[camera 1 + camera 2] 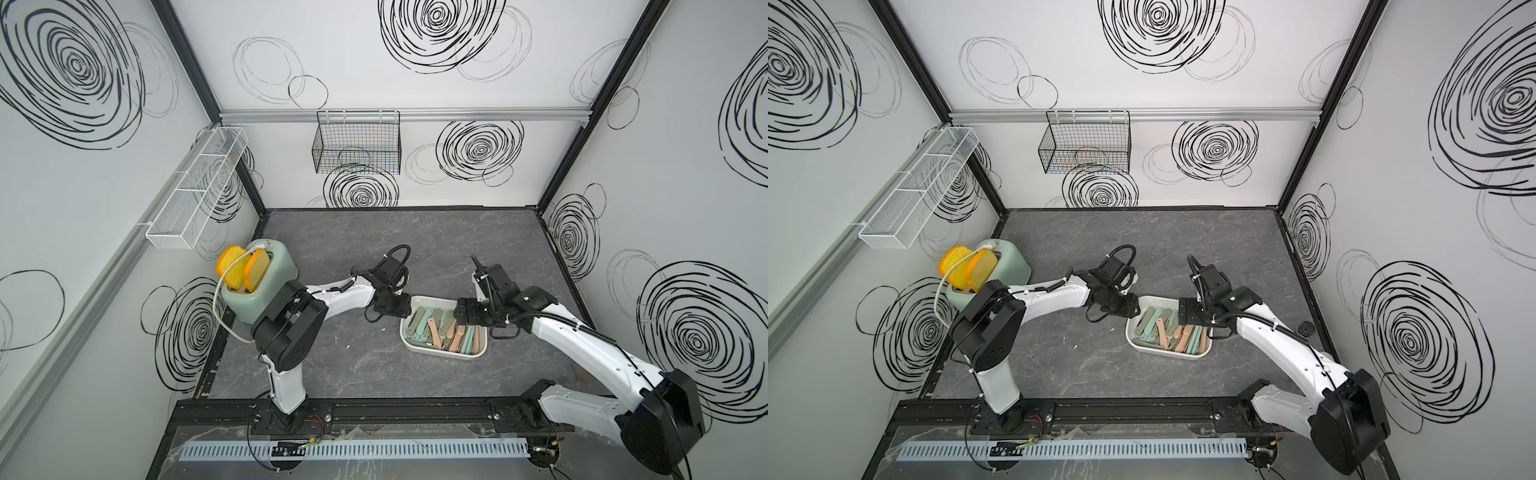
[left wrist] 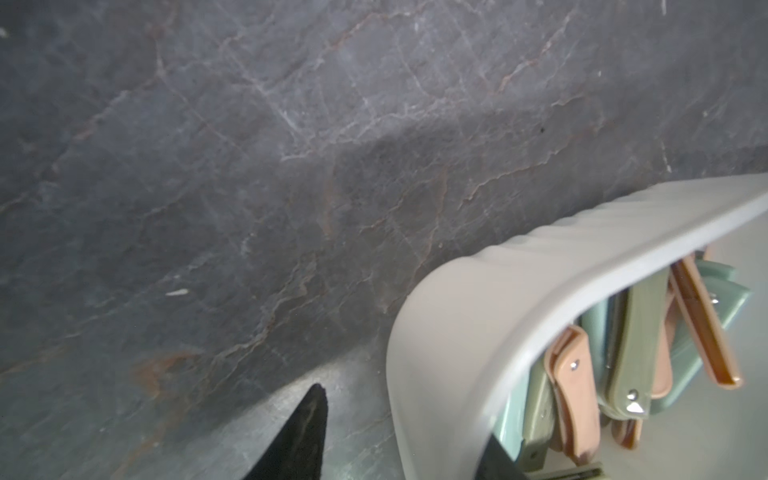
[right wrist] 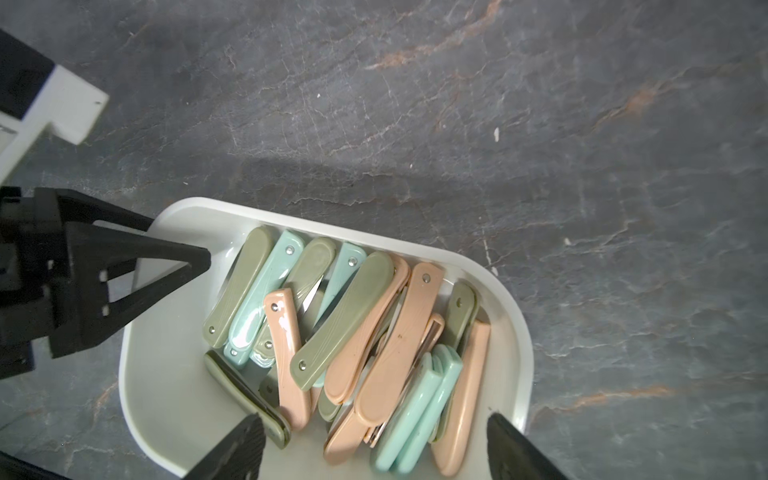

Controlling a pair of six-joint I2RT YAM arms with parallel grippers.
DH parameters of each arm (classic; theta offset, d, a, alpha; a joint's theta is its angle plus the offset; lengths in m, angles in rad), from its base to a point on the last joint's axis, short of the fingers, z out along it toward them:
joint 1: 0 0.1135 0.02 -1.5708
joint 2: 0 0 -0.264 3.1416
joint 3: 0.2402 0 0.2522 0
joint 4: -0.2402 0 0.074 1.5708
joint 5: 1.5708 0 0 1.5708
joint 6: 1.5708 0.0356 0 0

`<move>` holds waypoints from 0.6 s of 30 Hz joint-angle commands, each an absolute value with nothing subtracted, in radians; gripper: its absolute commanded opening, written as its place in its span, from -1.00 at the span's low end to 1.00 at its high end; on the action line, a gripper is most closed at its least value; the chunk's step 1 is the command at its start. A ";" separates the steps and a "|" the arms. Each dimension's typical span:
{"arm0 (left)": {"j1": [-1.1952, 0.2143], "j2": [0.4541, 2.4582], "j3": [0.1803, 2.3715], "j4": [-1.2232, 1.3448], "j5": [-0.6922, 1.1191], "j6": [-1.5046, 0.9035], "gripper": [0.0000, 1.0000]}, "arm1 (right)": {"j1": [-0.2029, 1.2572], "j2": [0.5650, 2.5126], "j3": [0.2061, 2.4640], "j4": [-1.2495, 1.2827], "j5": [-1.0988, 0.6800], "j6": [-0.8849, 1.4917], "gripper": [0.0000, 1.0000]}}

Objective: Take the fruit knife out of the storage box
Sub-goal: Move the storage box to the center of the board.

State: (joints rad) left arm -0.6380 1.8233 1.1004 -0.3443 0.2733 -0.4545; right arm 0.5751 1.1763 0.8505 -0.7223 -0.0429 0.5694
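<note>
The storage box [image 1: 440,354] [image 1: 1165,353] is a shallow white tub on the grey table between both arms. Several folded fruit knives [image 3: 345,320] [image 1: 436,332] with olive, mint and peach handles lie piled in it. My left gripper [image 2: 405,428] [image 1: 405,306] sits at the box's far left corner. It is open and straddles the wall: one finger [image 2: 307,428] stands outside, apart from the wall, and the other is inside. My right gripper [image 3: 374,449] [image 1: 463,316] hangs open over the right part of the pile and holds nothing.
A mint toaster [image 1: 270,266] with orange bread slices and a white cable stands at the table's left, behind the left arm. A white wire basket [image 1: 195,195] hangs on the left wall and a black one [image 1: 357,143] on the back wall.
</note>
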 commanded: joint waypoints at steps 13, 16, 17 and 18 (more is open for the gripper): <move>-0.517 1.625 0.754 -0.013 0.320 -0.831 -0.36 | 0.629 1.483 0.961 -0.650 -0.155 0.533 0.24; -0.522 1.598 0.709 0.046 0.319 -0.897 -0.37 | 0.634 1.535 0.996 -0.648 -0.155 0.524 0.23; -0.524 1.593 0.694 0.069 0.321 -0.927 -0.38 | 0.636 1.551 1.009 -0.648 -0.153 0.520 0.22; -0.524 1.589 0.677 0.100 0.326 -0.961 -0.38 | 0.637 1.566 1.025 -0.650 -0.150 0.516 0.21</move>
